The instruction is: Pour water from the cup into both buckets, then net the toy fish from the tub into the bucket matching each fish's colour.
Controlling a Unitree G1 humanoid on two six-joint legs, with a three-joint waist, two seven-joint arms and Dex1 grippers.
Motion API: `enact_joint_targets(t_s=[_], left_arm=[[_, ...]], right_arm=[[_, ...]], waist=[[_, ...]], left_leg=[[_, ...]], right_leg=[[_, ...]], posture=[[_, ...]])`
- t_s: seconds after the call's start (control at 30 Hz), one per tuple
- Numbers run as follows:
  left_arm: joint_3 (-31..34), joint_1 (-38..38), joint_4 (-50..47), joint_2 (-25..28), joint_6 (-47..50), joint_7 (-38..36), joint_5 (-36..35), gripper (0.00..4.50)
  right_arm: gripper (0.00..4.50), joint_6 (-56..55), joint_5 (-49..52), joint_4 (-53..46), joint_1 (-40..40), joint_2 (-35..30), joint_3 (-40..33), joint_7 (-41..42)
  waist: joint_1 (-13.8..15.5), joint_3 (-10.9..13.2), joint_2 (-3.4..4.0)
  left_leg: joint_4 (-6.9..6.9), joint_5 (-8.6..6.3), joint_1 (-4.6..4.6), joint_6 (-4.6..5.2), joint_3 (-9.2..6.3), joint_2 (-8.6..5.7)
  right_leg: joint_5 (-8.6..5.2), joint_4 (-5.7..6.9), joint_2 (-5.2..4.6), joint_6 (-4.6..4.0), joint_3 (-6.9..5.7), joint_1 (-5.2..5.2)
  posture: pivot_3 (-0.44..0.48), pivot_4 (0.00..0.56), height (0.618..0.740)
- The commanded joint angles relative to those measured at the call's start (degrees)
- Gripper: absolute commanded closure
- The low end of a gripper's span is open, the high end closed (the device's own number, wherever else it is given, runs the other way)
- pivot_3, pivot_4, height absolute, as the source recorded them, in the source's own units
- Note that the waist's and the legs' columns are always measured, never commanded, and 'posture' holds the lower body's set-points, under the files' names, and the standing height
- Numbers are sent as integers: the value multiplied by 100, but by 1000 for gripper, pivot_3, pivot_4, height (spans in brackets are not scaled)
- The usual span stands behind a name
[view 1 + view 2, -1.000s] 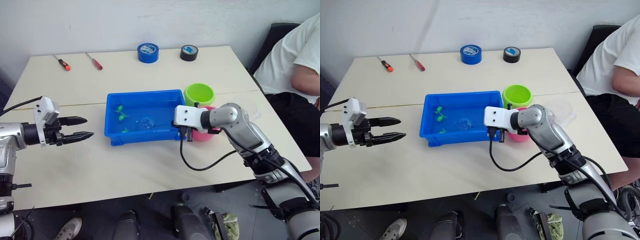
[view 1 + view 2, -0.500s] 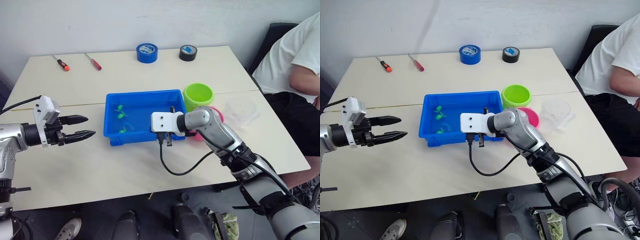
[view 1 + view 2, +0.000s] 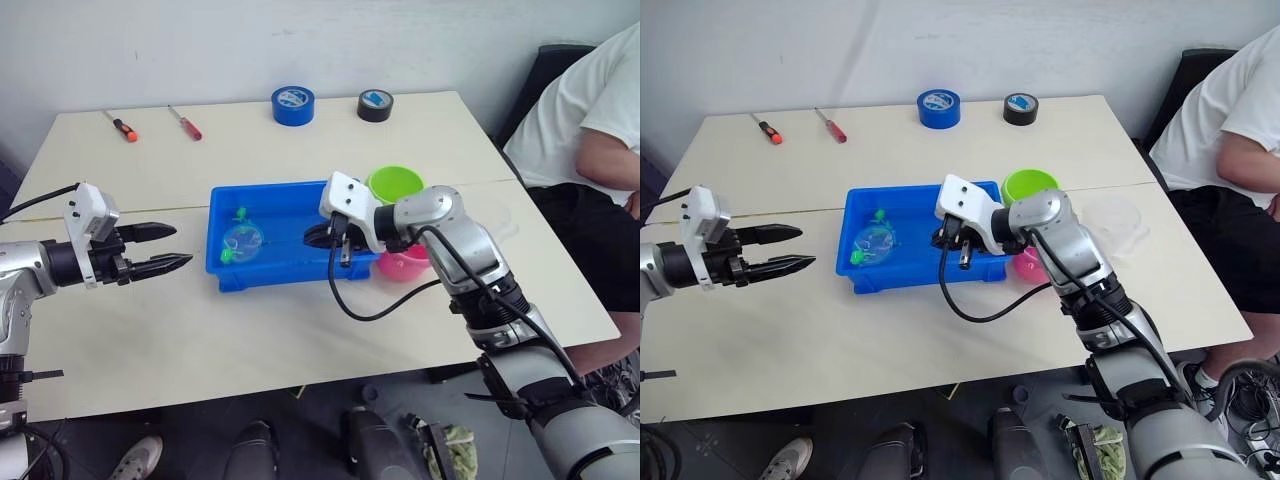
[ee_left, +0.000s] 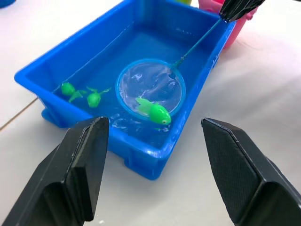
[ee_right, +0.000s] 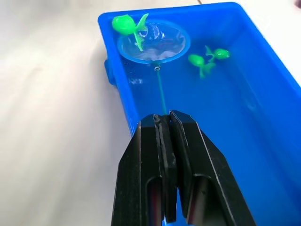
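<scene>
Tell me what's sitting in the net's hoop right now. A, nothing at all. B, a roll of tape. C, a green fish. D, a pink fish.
C: a green fish lies at the rim of the net, inside the tub, while the right gripper is shut on the net's handle.

The right tool (image 3: 958, 243) hangs over the blue tub (image 3: 920, 275), pinching the net's thin handle; the net (image 3: 874, 240) reaches away from it toward the left tool (image 3: 792, 250), which stands spread outside the tub. Just behind the right tool sits the green bucket (image 3: 1032, 185); the pink bucket (image 3: 1026, 266) peeks beneath its arm.
</scene>
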Motion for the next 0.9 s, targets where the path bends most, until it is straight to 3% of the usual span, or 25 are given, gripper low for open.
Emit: enact_joint_targets(t_s=[0.03,0.47,0.9], left_arm=[[-69,-243,93,-50,-45,-55,-66,1045],[-448,-769,582,-177,-256,-254,67,1045],[-508,-888,652,-202,-256,-301,69,1045]], right_arm=[[4500,225,270,-329,-41,-260,-323,-9],[4500,817,612,-638,202,-741,-472,-402],[4500,1573,1334,-704,261,-746,-766,-706]], waist=[[10,0,0],[6,0,0],[12,0,0]], left_leg=[[1,0,-1,0,0,0],[0,0,-3,0,2,-2],[0,0,-5,0,2,-2]], right_leg=[[0,0,0,0,0,0],[0,-3,0,0,3,-3],[0,-3,0,0,4,-4]], posture=[[0,150,734],[0,150,734],[0,150,734]])
